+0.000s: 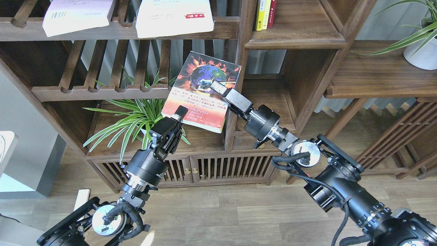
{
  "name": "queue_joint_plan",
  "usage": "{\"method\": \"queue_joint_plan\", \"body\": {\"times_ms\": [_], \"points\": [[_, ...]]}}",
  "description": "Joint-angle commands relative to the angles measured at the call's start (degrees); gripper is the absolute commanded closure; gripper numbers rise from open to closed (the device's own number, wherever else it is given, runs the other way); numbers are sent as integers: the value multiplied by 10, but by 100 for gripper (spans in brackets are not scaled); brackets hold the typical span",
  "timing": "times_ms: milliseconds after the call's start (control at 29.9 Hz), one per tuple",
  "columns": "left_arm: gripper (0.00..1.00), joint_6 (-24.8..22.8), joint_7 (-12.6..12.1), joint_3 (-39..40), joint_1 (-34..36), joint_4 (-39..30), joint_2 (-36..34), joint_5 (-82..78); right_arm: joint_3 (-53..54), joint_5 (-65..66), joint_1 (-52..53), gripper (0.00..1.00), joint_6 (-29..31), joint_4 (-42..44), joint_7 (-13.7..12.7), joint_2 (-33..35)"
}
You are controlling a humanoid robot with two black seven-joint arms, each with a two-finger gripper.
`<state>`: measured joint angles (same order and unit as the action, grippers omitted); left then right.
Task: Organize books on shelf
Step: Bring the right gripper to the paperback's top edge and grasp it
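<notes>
The top edge of the view cut off the pale pink-white book (76,15) and the large white book (174,17), so their covers showed only in part. The thin yellow and red books (265,13) were cropped the same way, their spine lettering too small to read. The right gripper (215,85) covered part of the red-orange book (201,92), whose printed lines were illegible. The potted plant (421,41) ran off the right edge.
</notes>
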<state>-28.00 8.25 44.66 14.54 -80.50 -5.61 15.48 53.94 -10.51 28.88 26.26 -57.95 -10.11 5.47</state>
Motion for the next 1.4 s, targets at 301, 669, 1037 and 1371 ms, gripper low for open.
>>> {"method": "queue_joint_plan", "body": {"times_ms": [301,669,1037,1371], "points": [[100,0,1,1,0,6,-1,-1,-1,-44,-9,55,17,-1,-7,-9],[100,0,1,4,0,9,1,0,-9,-71,-15,88,17,-1,-6,-14],[52,0,3,7,-1,11,-6,0,-9,-71,-16,92,17,0,-4,-19],[2,0,5,6,-2,10,-16,0,-4,-72,-15,93,17,0,-4,-18]]}}
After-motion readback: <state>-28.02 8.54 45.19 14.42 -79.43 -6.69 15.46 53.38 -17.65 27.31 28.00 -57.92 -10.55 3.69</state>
